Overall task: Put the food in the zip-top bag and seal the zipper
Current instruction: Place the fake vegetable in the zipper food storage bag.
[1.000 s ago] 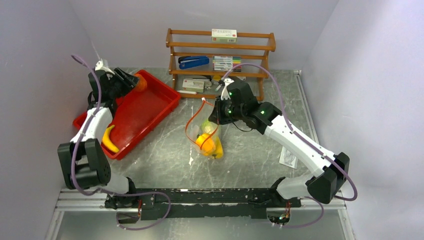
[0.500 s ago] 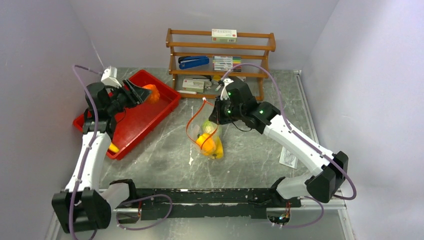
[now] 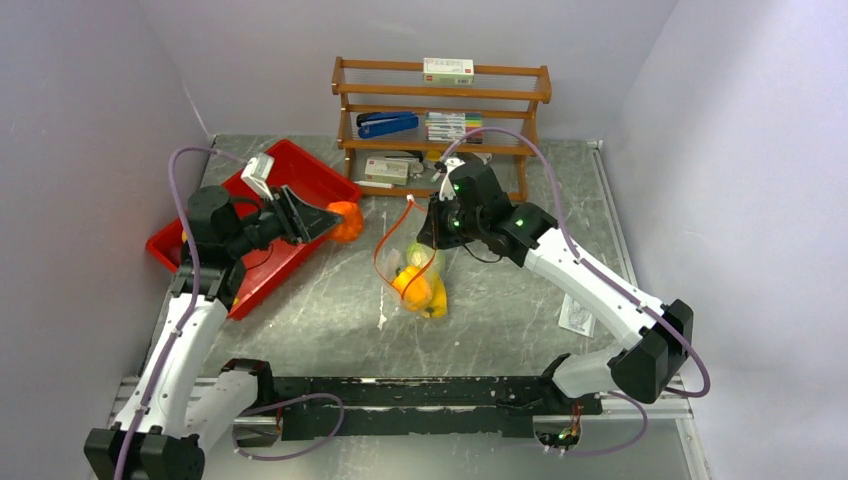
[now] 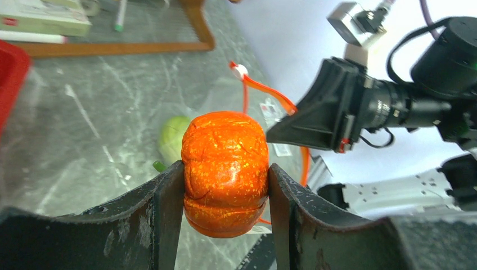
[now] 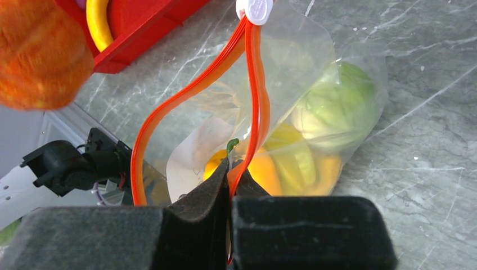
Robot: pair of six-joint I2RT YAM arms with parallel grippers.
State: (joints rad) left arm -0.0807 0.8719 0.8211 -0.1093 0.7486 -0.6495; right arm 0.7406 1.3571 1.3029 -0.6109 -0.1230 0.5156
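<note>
Your left hand (image 4: 225, 175) is clamped on an orange pepper (image 4: 225, 152), one finger on each flank. It holds the pepper in the air between the tray (image 3: 325, 180) and the bag (image 5: 292, 56), just left of the bag's mouth. Your right hand (image 5: 230, 183) is pinched together on one lip of the zipper (image 5: 256, 95). It lifts that lip so the mouth gapes as a loop facing the pepper, which is why the bag stands up rather than lying flat. The bag sits in the middle of the bench (image 3: 500, 310), near the shelf (image 3: 440, 120), with a green fruit (image 5: 340, 107) and yellow and orange pieces at its bottom. I judge the next move to be a drop through the loop. Aim for the gap, since the free lip is slack and could fold under the pepper. A banana (image 5: 97, 25) lies in the tray, so loading isn't finished and sealing comes later.
</note>
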